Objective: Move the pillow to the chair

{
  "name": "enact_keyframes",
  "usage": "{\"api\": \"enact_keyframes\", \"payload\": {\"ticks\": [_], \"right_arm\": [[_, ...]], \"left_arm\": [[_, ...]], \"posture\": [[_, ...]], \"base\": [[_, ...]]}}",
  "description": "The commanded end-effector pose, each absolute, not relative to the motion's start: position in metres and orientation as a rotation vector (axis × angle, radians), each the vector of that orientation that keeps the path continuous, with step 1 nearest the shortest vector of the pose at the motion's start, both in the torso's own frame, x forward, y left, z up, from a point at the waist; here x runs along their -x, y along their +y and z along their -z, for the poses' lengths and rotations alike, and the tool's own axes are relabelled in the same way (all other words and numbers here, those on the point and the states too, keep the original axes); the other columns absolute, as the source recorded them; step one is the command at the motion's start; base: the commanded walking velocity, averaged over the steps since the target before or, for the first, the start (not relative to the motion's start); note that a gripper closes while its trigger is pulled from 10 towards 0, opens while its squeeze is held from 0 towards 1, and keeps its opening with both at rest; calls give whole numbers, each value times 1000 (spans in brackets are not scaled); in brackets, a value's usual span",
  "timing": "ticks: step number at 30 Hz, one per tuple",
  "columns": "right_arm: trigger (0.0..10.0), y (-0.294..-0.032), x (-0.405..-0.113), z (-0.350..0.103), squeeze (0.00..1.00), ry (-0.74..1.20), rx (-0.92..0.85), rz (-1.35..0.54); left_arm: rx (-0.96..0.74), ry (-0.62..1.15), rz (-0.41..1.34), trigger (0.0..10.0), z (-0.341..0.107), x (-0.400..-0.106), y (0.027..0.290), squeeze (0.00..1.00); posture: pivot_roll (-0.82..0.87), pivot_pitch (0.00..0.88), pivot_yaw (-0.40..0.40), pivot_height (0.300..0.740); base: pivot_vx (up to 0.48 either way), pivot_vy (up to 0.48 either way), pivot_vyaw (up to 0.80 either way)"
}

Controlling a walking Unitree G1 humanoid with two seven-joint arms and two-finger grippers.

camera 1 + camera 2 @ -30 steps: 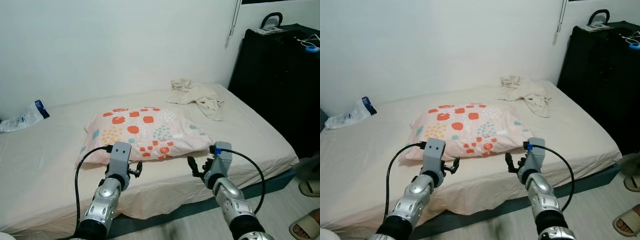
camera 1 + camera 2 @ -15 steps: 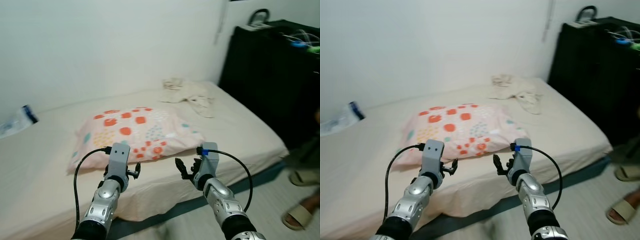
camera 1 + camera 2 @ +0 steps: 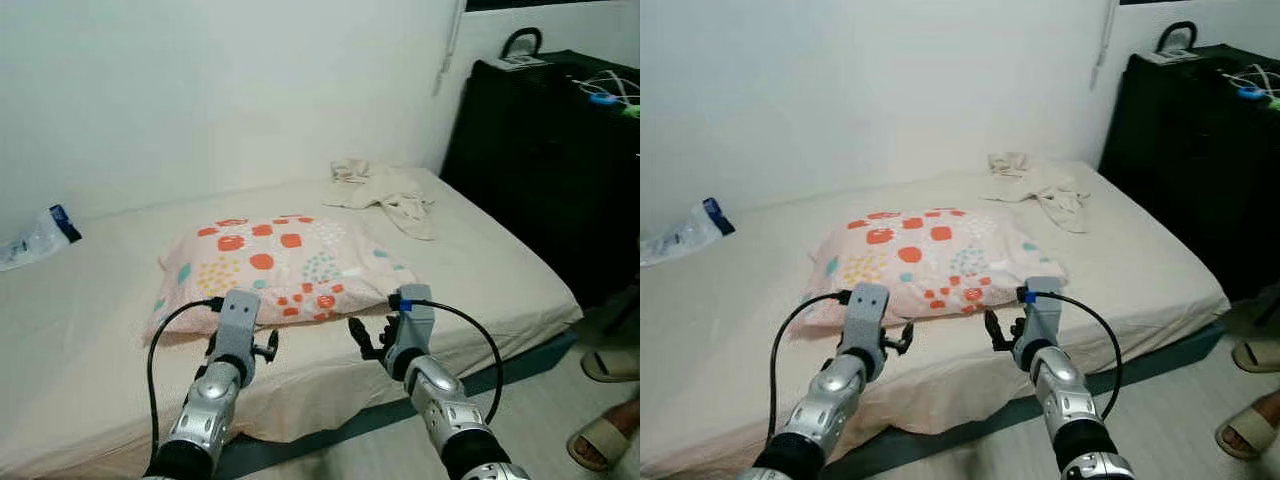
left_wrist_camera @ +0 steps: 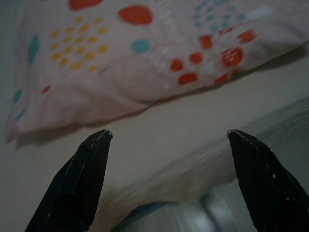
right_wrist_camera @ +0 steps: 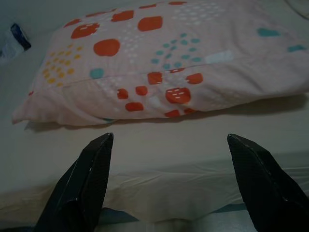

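The pillow (image 3: 285,265), pink with orange and teal spots, is lying in the middle of the frame on the bed (image 3: 90,330), near its front edge and untouched. The left gripper (image 3: 243,349) is hovering at the lower left of centre, just short of the pillow's near edge, with its two black fingers (image 4: 79,179) spread wide and holding nothing. The right gripper (image 3: 379,338) is hovering at lower centre-right, likewise wide open and empty, its fingers (image 5: 84,181) framing the pillow's front side without touching it. A crumpled cloth (image 3: 390,192) is resting toward the upper right of the bed, and a plastic bag (image 3: 35,238) at the far left. The task appears to be at its start: both arms are lining up for a grasp, while lifting, carrying and setting the pillow on a chair all remain to be done.
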State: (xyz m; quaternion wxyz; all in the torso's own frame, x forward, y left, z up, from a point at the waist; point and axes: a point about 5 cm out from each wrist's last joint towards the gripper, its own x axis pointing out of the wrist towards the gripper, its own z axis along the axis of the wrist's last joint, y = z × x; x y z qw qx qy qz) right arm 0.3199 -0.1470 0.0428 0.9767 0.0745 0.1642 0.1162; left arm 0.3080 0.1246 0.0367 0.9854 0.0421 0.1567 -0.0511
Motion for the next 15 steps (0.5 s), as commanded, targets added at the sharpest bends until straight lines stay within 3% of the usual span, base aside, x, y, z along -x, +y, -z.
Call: {"api": "enact_keyframes", "payload": {"ticks": [1,5,15], "right_arm": [[10000,-146,-317,-38,0,345,-148,-237],[10000,-145,-317,-38,0,345,-149,-237],[10000,-144,-315,-35,0,351,-156,-234]], "left_arm": [[-100,345,89,10000,-32,-305,129,0],[-95,346,88,10000,-32,-305,130,0],[-81,351,74,10000,-32,-305,130,0]], "posture": [[-83,9,36,740],[-81,16,36,740],[-73,28,41,740]], "base": [[0,-394,0],[0,-292,0],[0,0,0]]}}
